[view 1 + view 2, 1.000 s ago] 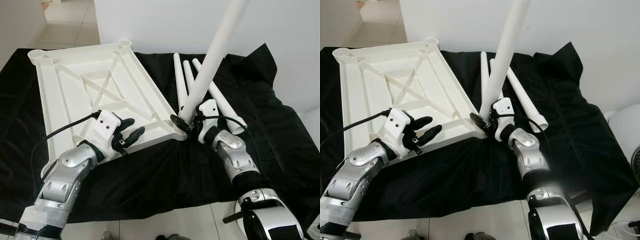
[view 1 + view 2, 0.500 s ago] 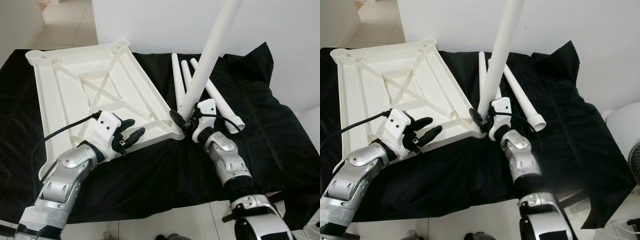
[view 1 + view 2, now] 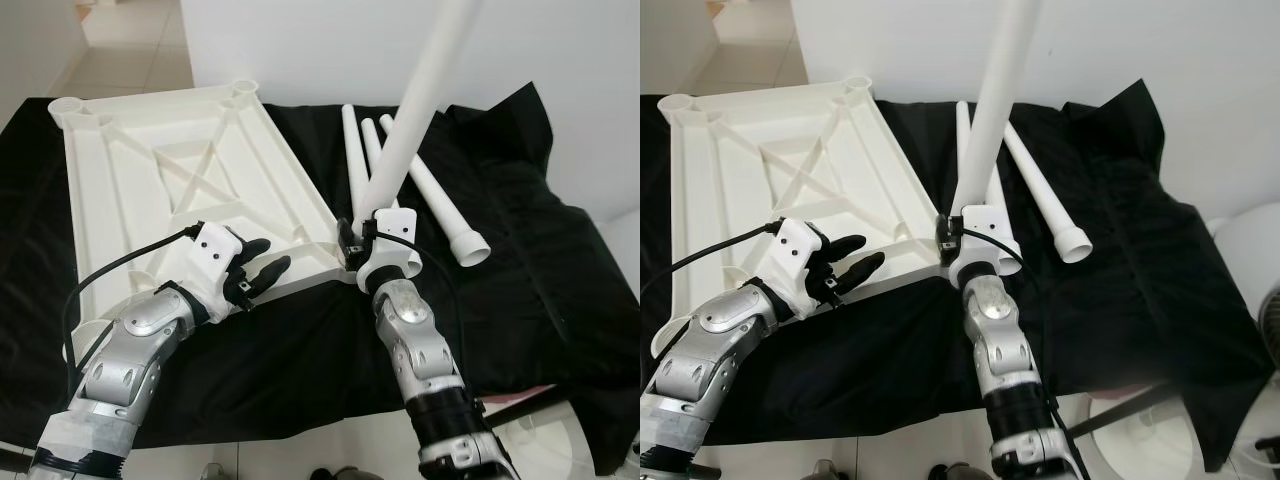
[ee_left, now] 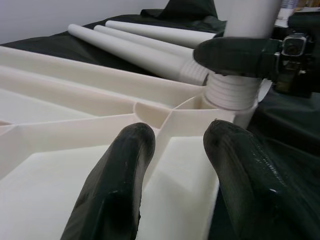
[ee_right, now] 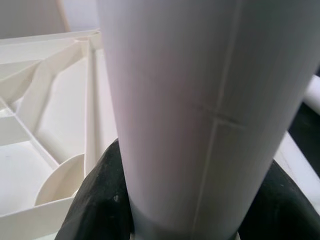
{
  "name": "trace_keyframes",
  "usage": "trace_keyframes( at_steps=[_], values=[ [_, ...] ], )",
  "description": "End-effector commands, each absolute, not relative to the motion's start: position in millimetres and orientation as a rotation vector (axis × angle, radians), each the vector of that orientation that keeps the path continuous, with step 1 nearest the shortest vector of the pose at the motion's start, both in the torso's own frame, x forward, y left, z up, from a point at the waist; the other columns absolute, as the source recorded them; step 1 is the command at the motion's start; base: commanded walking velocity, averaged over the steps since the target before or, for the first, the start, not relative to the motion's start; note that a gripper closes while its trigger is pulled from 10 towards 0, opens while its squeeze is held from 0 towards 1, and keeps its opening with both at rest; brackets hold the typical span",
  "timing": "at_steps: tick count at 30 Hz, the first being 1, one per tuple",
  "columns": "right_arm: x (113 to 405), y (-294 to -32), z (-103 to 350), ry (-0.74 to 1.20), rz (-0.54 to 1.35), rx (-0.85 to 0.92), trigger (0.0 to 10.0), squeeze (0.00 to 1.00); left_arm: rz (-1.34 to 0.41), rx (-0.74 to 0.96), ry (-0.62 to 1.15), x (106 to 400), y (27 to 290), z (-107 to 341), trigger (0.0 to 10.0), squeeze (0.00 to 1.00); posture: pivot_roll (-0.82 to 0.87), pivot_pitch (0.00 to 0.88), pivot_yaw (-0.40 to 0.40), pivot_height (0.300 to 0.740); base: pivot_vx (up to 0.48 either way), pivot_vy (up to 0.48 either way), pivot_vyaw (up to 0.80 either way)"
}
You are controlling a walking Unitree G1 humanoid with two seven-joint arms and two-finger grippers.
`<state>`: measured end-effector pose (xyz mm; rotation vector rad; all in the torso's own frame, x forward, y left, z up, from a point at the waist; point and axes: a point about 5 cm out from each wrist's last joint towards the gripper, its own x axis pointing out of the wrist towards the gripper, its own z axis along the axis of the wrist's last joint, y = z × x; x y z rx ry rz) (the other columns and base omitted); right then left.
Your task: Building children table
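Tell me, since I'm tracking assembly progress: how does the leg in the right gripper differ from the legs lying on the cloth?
The held leg stands nearly upright, its threaded end at the tabletop's corner socket; the loose legs lie flat on the black cloth. The right gripper clamps the held leg; nothing touches the loose legs. All are white, tapered tubes.

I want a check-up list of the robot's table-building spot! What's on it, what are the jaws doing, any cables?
Surface: black cloth, wrinkled.
Job's things: white tabletop lying upside down; one leg standing in its near corner socket; three spare legs lying beside on the cloth.
Clutter: nothing seen.
Grippers: right gripper with jaws shut on the standing leg's base; left gripper with jaws open over the tabletop's near edge.
Cables: black cable at the left wrist.
Surroundings: white wall, tiled floor.
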<state>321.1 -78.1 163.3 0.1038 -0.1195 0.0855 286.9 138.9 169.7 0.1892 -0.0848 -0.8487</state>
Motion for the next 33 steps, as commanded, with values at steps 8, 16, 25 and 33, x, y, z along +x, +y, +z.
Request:
trace_keyframes(
  at_steps=[8, 16, 25, 33],
  values=[
    [312, -71, 149, -0.036, 0.085, 0.13, 10.0, 0.0, -0.895, 0.206, -0.079, 285, 136, 169, 10.0, 0.0, 0.0, 0.12, -0.075, 0.74, 0.0, 0.0, 0.0],
    [309, -68, 152, -0.035, 0.078, 0.12, 10.0, 0.0, -0.891, 0.207, -0.079, 285, 137, 170, 10.0, 0.0, -0.01, 0.12, -0.079, 0.74, 0.0, 0.0, 0.0],
    [305, -69, 154, -0.048, 0.091, 0.128, 10.0, 1.0, -0.895, 0.206, -0.08, 285, 135, 170, 10.0, 0.0, -0.02, 0.123, -0.078, 0.74, 0.0, 0.0, 0.0],
    [305, -71, 159, -0.074, 0.146, 0.131, 10.0, 1.0, -0.897, 0.206, -0.08, 285, 135, 170, 10.0, 0.0, -0.02, 0.121, -0.077, 0.74, 0.0, 0.0, 0.0]
  ],
)
